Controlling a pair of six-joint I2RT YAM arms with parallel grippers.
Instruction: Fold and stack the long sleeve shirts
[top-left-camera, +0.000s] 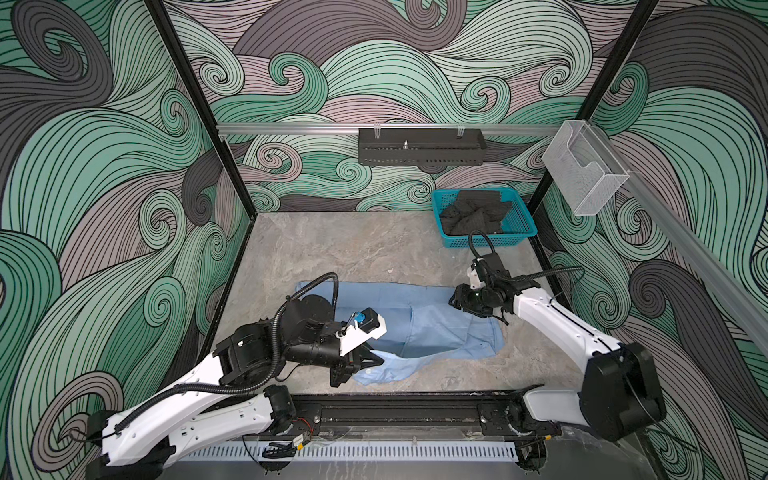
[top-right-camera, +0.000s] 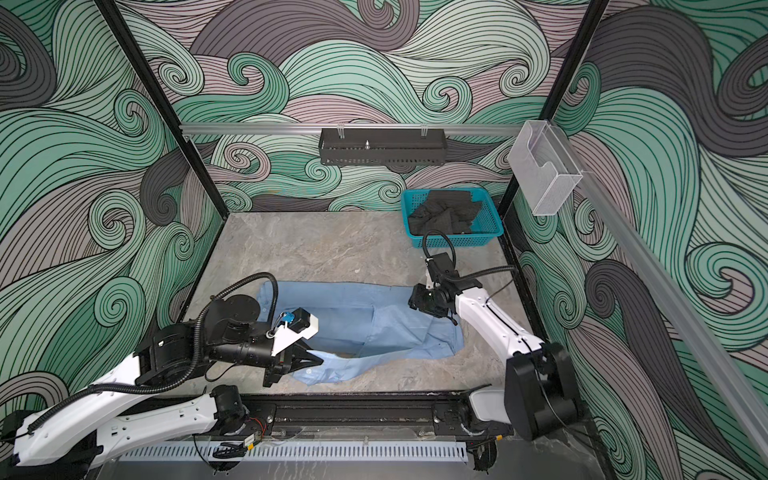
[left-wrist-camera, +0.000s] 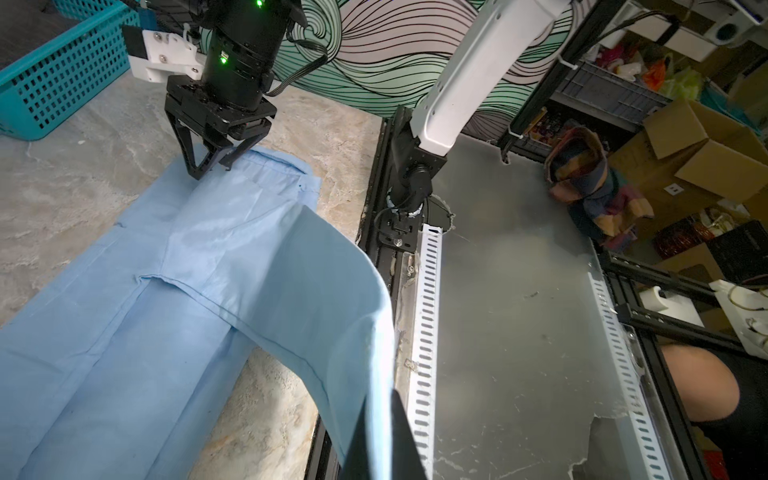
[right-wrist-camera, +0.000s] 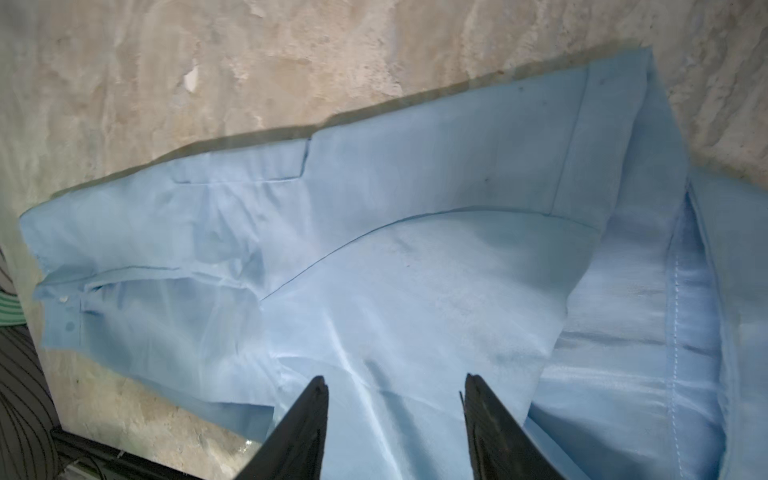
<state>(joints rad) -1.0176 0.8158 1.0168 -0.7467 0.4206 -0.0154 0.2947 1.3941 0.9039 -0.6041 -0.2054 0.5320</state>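
Right now the left gripper (top-left-camera: 374, 360) pinches a raised flap of the light blue shirt (top-left-camera: 440, 328), which lies across the desk (top-left-camera: 353, 249); the right gripper (right-wrist-camera: 395, 384) hangs spread over its opposite end.

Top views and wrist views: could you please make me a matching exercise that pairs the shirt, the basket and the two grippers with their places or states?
Things:
1. light blue shirt
2. teal basket
3. left gripper
4. right gripper

Places or states:
A. open, over the right end of the shirt
B. lying mostly flat on the table
C. shut on a raised edge of the shirt
D. in the far right corner, holding dark cloth

Pairs: 1-B, 2-D, 3-C, 4-A
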